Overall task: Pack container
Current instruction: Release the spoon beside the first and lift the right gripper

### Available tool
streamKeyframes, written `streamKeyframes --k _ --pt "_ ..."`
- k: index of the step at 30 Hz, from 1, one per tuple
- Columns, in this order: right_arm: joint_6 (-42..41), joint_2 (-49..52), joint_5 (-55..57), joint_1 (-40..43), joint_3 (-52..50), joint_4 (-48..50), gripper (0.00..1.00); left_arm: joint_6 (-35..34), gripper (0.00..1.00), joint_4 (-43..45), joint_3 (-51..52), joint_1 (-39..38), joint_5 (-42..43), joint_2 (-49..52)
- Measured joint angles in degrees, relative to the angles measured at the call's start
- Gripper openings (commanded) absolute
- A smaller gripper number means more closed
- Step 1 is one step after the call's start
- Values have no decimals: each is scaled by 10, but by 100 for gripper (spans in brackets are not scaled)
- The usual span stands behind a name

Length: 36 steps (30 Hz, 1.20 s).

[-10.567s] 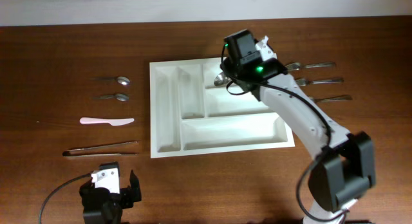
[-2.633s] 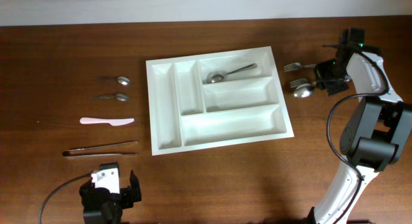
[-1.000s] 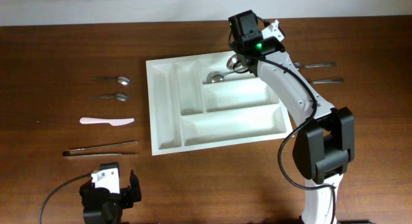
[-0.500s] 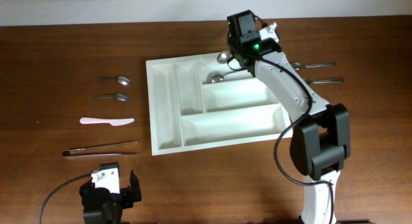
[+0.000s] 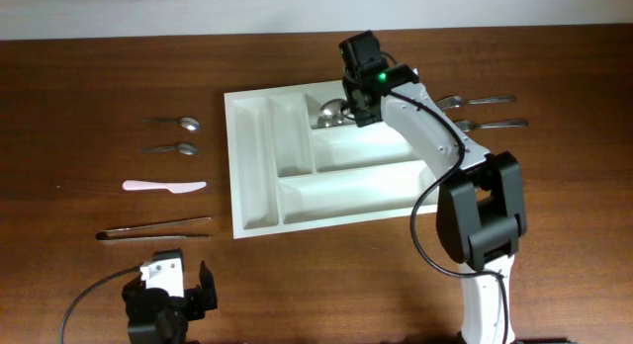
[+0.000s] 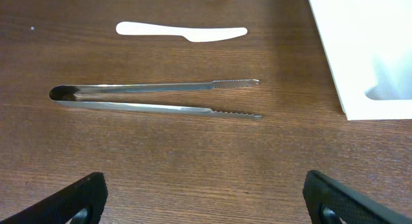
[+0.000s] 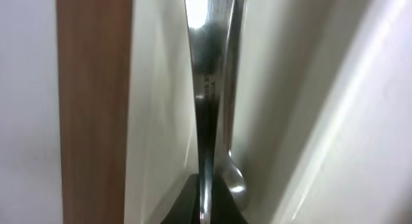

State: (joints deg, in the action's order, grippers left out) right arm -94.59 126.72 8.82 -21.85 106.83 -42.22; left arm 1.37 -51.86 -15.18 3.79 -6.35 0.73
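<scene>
The container (image 5: 346,196) lies at mid-table, turned slightly out of square with the table (image 5: 79,275) edges. The two narrow compartments are at its left; the three long ones run to the right.

The right gripper (image 5: 353,105) is over the left end of the farthest long compartment, jaws closed on the thin handle of a spoon (image 5: 329,111). The spoon's bowl is near the compartment's left wall. A second rounded metal shape lies beneath it, probably another spoon; the wrist view is too blurred to confirm.

Two metal utensils (image 5: 493,112) lie just beyond the container's right edge. To the left, well apart from the rim, lie two spoons (image 5: 181,134), a pale plastic knife (image 5: 164,186) and tongs (image 5: 153,228). Bare wood separates them from the container.

The left gripper (image 6: 212,201) is at the near-left edge, jaws wide, holding nothing. A pale wall (image 5: 198,8) borders the far side.
</scene>
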Motion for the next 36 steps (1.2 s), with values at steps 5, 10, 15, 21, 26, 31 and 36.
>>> streamKeyframes --k 5,10,15,21,26,31,36 --pt "-49 0 -2 -10 0 -21 4 0 99 0 0 0 0 0" --pt "-89 0 -2 -11 0 -32 4 0 99 0 0 0 0 0" --pt "-97 0 2 -11 0 -32 4 0 99 0 0 0 0 0" --pt "-87 0 23 -11 0 -27 4 0 99 0 0 0 0 0" --pt "-76 15 27 -11 0 -26 4 0 99 0 0 0 0 0" --pt "-57 23 31 -10 0 -10 50 0 99 0 0 0 0 0" --pt "-24 23 37 -10 0 19 64 0 99 0 0 0 0 0"
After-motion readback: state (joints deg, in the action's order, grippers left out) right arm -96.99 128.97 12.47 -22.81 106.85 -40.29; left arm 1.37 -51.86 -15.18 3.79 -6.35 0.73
